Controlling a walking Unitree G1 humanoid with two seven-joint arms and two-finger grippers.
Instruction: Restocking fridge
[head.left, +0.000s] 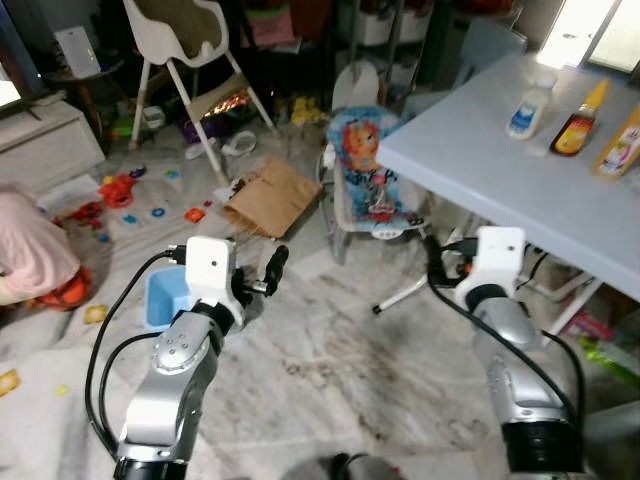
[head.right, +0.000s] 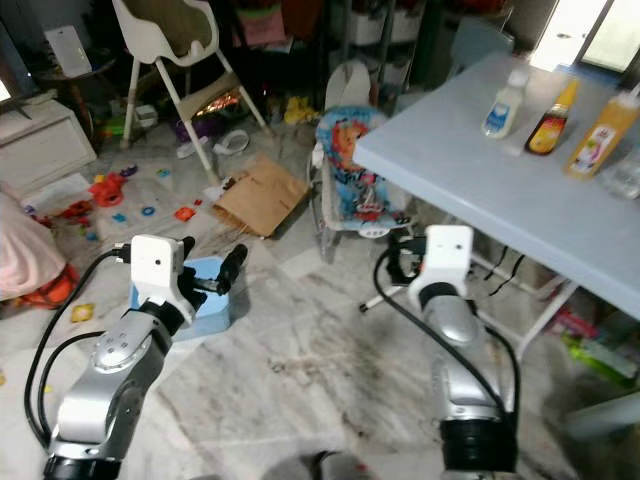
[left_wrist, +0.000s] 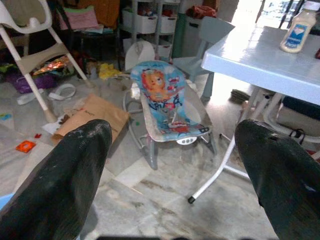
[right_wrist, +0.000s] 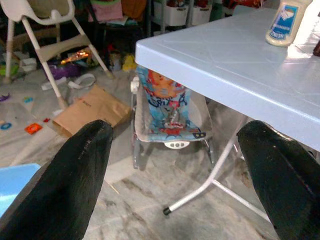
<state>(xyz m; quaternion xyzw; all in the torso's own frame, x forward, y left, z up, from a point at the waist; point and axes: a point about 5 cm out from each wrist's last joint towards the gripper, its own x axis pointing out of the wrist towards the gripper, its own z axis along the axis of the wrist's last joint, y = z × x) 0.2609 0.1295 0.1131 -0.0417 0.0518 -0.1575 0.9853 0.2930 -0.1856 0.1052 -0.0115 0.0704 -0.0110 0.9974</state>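
While both arms hang over the marble floor (head.left: 330, 370), left hand (left_wrist: 170, 165) fingers wide apart, empty, right hand (right_wrist: 172, 165) likewise.

4 plastic bottles on pale blue bench (head.left: 500, 170): 1 white squeeze bottle (head.left: 527, 110), 1 dark sauce bottle (head.left: 579, 122), 1 orange-yellow bottle (head.left: 620, 146), 1 clear bottle.

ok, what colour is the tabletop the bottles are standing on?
Pale blue tabletop, clearest in the right wrist view; a white bottle stands on it.

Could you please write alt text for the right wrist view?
The right tool, fingers spread open, points toward a light blue table bearing a white bottle. Under the table's edge stands a baby bouncer, with a brown paper bag on the marble floor nearby.
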